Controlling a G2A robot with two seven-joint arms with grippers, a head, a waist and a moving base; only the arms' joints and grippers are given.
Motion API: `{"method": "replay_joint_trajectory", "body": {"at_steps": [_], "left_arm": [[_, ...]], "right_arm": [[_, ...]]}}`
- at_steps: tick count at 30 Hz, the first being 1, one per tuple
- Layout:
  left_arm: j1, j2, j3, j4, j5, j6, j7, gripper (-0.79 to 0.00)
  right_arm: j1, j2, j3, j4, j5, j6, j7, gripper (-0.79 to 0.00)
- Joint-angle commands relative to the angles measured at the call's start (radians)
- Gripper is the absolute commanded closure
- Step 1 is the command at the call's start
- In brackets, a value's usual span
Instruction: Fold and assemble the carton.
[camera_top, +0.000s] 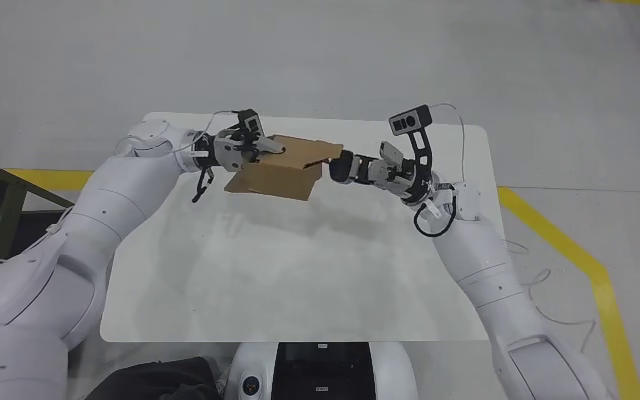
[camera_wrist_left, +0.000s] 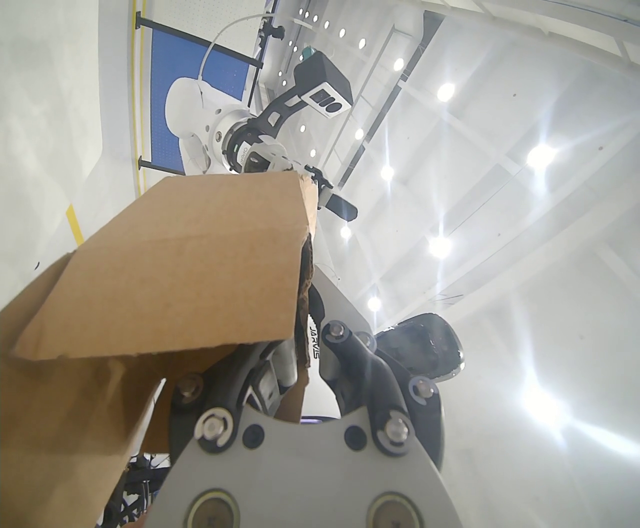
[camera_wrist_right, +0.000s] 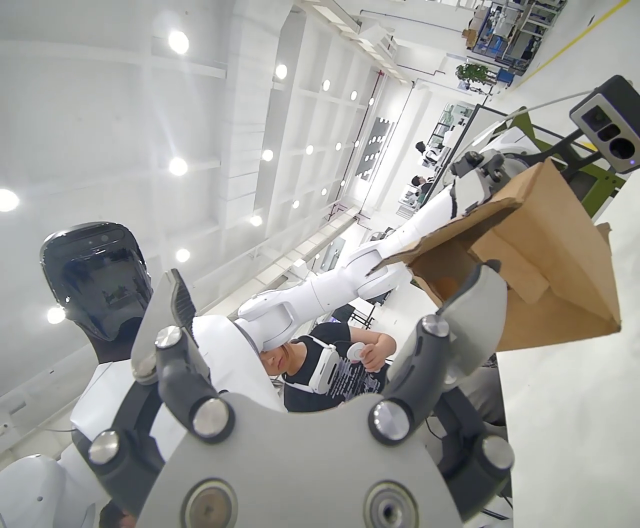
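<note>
**Top view.** The carton (camera_top: 283, 166), partly opened, hangs above the far part of the table (camera_top: 300, 280), between the left gripper (camera_top: 262, 148) and the right gripper (camera_top: 338, 167).

**Left wrist view.** The left gripper is clamped on one edge of the cardboard.

**Right wrist view.** The right gripper's jaws stand wide apart and grip nothing. One finger (camera_wrist_right: 477, 295) lies against the carton's open end.

**Step in hand.** Probably squaring up the walls. A firm left pinch is needed, with the right finger pressing along the crease rather than across it.

left gripper (camera_wrist_left: 300, 345): short dark word printed on the white robot body, seen between the fingers
right arm's wrist ring (camera_wrist_left: 243, 150): small print, blurred
</note>
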Motion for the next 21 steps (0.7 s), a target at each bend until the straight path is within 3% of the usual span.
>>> {"method": "replay_joint_trajectory", "body": {"at_steps": [1, 21], "left_arm": [[0.002, -0.002, -0.002, -0.001, 0.003, 0.0, 0.0, 0.0], [0.016, -0.01, -0.022, -0.019, 0.031, 0.003, 0.0, 0.0]], "right_arm": [[0.002, -0.003, -0.007, 0.006, -0.001, 0.0, -0.009, -0.785], [0.041, -0.037, -0.067, 0.066, -0.013, -0.019, -0.032, -0.785]]}}
